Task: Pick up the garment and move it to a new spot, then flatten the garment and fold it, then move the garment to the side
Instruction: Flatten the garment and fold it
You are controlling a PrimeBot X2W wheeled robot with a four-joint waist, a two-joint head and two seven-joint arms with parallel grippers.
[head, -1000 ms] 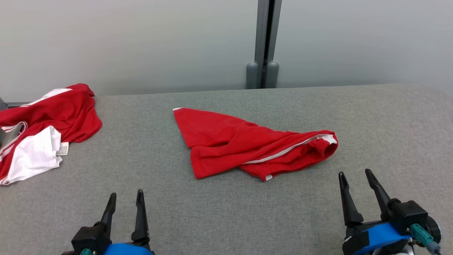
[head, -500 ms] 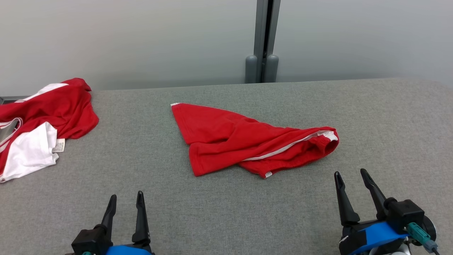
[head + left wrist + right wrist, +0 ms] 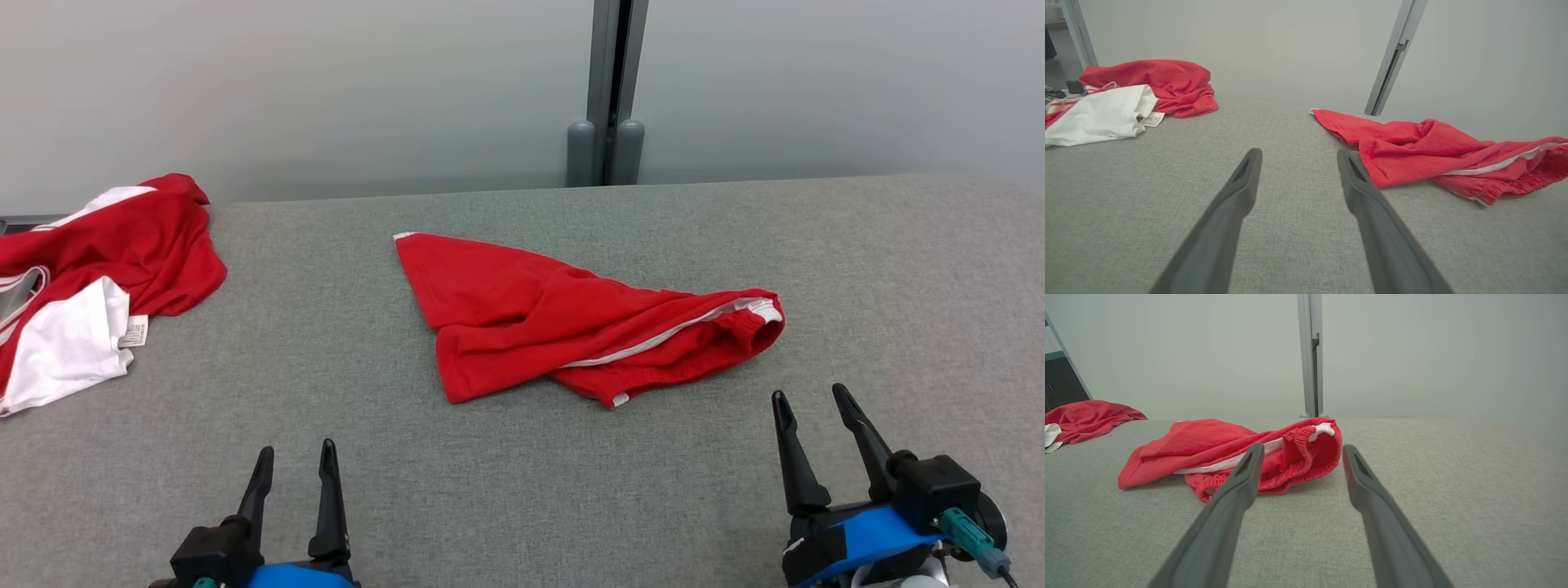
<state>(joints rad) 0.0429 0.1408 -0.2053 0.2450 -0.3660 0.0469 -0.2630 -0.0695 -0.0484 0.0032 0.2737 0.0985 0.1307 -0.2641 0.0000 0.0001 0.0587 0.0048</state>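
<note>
Head view, crumpled red garment (image 3: 571,327), red-white clothing (image 3: 90,278) cut off, left tool (image 3: 296,446) and right tool (image 3: 807,390) wide

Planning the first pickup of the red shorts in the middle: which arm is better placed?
Right, probably. The right tool is open, with the elastic waistband of the red shorts just ahead; the left tool, also open, sits farther from the cloth.

A grey, woven-cloth tabletop (image 3: 522,506) spreads across the foreground, and its far edge meets a plain pale wall (image 3: 286,90). A grey upright post (image 3: 602,65) splits the wall into two panels and ends in two rounded grey feet (image 3: 581,155) at the tabletop's far edge. The light is soft and even. At the far left of the right wrist view, a slanted grey frame (image 3: 1067,355) borders a dark opening (image 3: 1059,386).
</note>
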